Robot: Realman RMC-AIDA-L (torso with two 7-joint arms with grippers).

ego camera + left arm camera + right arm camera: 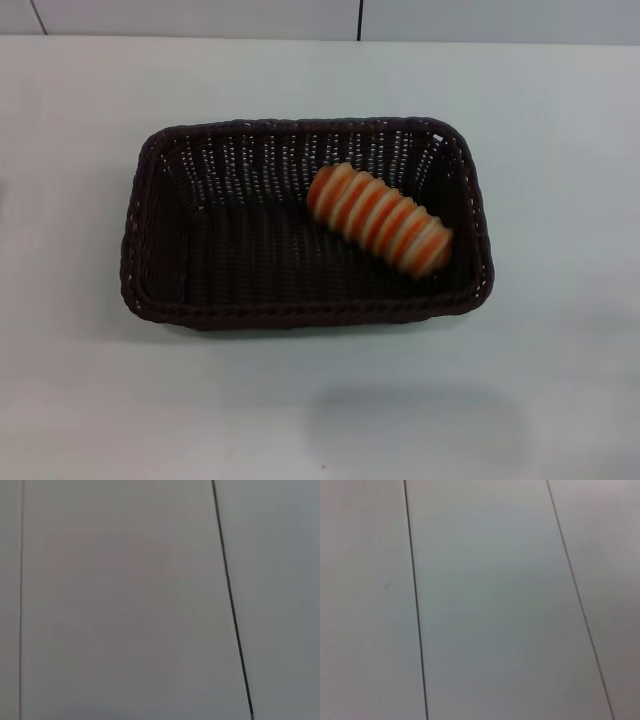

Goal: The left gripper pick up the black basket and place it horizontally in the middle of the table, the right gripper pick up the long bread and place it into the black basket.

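Observation:
The black basket (160,260) lies with its long side across the middle of the white table (560,140) in the head view. The long bread (380,220), cream with orange-brown ridges, lies inside the basket at its right side, slanted from upper left to lower right. Neither gripper shows in any view. The left wrist view and the right wrist view show only pale flat panels with thin dark seams.
Beyond the table's far edge there are pale wall panels with a dark vertical seam (359,18). A faint soft shadow lies on the table in front of the basket (410,430).

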